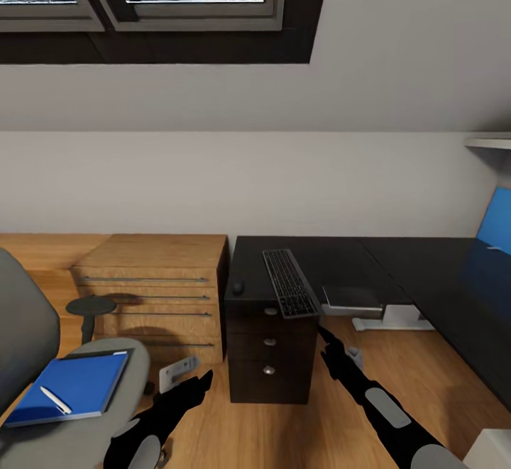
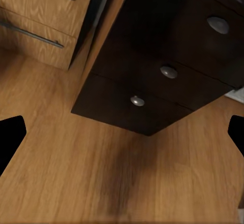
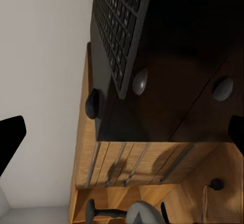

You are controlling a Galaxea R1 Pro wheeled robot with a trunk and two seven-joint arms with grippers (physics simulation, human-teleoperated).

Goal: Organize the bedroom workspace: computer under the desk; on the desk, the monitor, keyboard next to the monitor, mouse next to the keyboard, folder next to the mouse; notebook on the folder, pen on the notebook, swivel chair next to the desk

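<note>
The left pincer (image 1: 202, 378) hangs low over the wooden floor (image 1: 213, 419), spread wide with nothing in it. The black drawer unit (image 1: 270, 355) stands just ahead of it and a little to its right. The right pincer (image 1: 328, 340) reaches toward the desk (image 1: 341, 263) and is open wide too, and it holds nothing. The keyboard (image 1: 289, 283) lies just above and ahead of it, with its near end sticking out past the desk edge over the drawers. The small black mouse (image 1: 238, 287) sits on the desk to the left of the keyboard, near it but not touching. The grey swivel chair (image 1: 42, 384) stands to the left of the left pincer. On its seat lies a blue folder (image 1: 74, 384) with the white pen (image 1: 55, 399) on top. A light wooden chest (image 1: 152, 291) stands beside the desk.
</note>
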